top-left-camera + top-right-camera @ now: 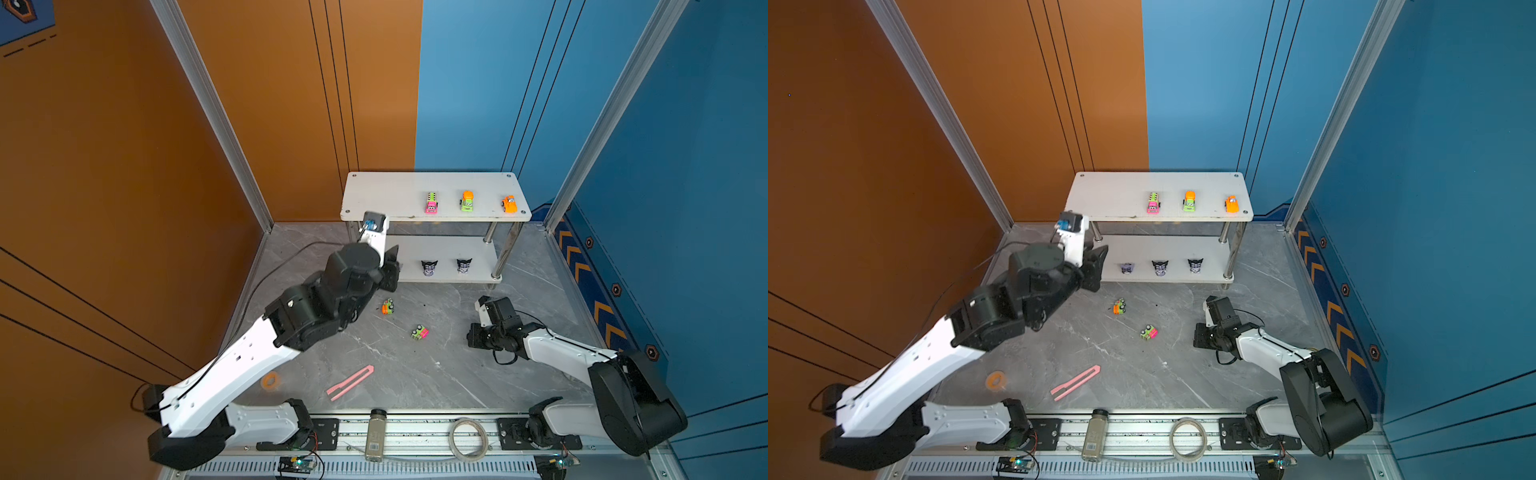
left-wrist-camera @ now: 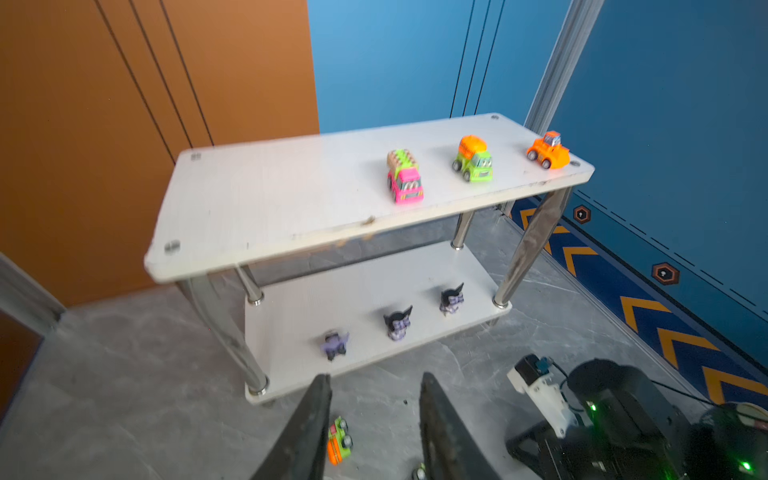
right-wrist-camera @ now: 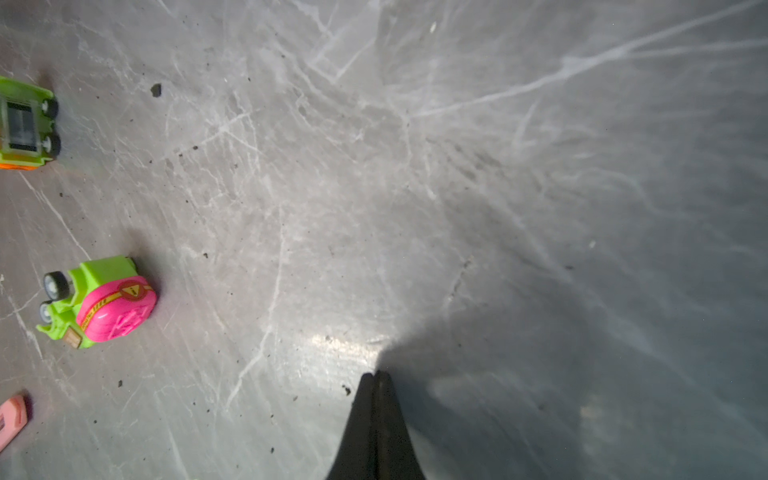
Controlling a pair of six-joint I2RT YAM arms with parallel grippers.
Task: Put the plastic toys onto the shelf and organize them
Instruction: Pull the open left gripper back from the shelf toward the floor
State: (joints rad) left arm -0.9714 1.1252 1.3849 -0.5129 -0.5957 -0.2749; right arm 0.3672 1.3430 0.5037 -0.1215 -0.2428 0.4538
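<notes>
The shelf (image 1: 395,195) is stood at the back edge of the table (image 1: 415,382), with three cars (image 1: 467,201) lined up along the front edge of its top board and three figurines (image 1: 1160,268) on its bottom board. The left pincer (image 2: 376,378) is spread, with nothing in it, high above the table before the shelf's left part, and the right pincer (image 3: 376,374) is pressed together, low by the table's right side. The orange-green car (image 1: 387,306) and the pink-green car (image 1: 420,332) are tipped over near the table's middle, so the left pincer should likely be drawn clear of the shelf, then closed gently across a car's body, not its wheels.
</notes>
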